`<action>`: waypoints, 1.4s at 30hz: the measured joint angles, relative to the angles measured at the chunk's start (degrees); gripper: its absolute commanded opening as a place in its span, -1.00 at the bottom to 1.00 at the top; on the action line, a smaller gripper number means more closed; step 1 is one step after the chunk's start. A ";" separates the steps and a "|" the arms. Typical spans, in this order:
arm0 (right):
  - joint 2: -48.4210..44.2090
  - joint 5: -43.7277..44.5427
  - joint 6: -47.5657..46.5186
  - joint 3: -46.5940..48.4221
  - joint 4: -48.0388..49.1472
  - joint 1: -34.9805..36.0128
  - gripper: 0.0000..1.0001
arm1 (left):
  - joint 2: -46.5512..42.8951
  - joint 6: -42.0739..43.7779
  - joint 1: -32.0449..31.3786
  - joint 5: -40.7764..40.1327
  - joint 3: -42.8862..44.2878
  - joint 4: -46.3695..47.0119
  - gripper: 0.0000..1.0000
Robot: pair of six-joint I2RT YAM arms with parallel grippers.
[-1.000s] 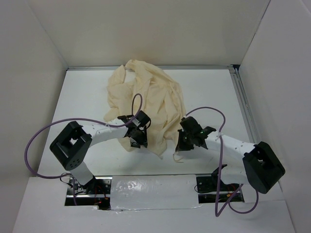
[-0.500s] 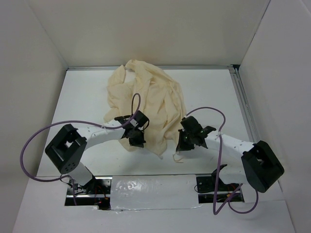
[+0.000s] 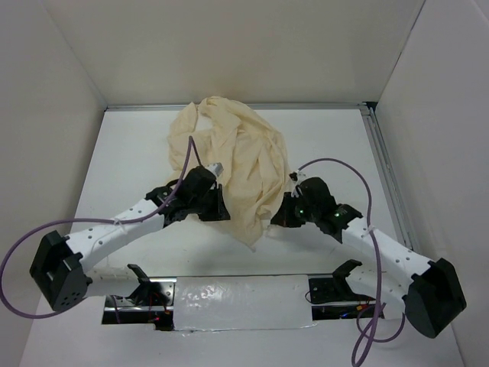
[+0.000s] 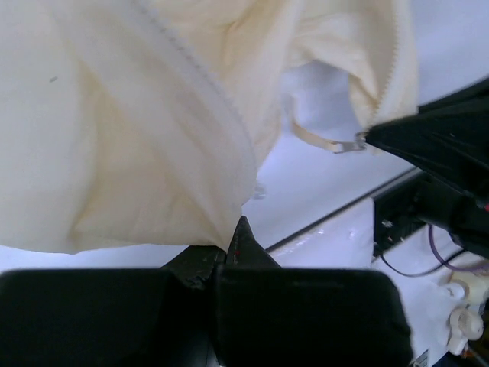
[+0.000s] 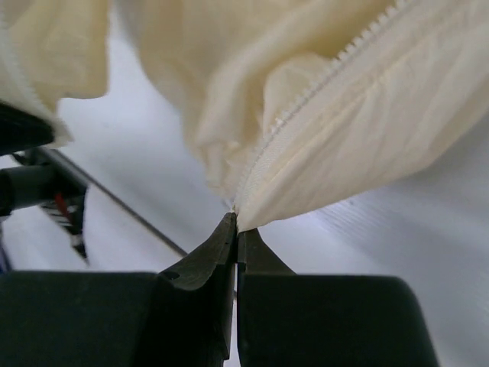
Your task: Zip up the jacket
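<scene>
Crumpled jacket [image 3: 233,153] lying on the white counter [image 3: 130,153] (toward its far edge), left hand [image 4: 239,238] pinching its near hem corner, right hand [image 5: 236,227] pinching the zipper edge opposite.

R gripper [image 5: 236,222] pinched tight on jacket [image 5: 382,130] edge by zipper teeth [image 5: 321,82].

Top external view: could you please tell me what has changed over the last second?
The left tool closed on the near edge of the jacket. The left arm and right arm stretched out, elbows swinging toward the near corners. The right tool stayed shut on the zipper edge, and the jacket stayed bunched.
</scene>
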 measured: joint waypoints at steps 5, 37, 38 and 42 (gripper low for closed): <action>-1.77 -6.97 -1.97 1.66 4.83 -1.40 -1.00 | -3.39 1.49 0.00 3.56 0.13 4.63 -1.00; -7.02 -24.04 6.12 -10.05 48.24 -1.99 -1.00 | -10.47 -0.46 7.58 25.77 -10.93 39.47 -1.00; -6.51 -24.24 6.23 -9.90 48.65 -2.16 -1.00 | -10.29 -0.50 8.00 26.58 -10.93 40.09 -1.00; -4.85 -24.55 6.97 -8.94 50.93 -3.15 -1.00 | -9.01 -0.63 9.31 29.18 -10.45 41.75 -1.00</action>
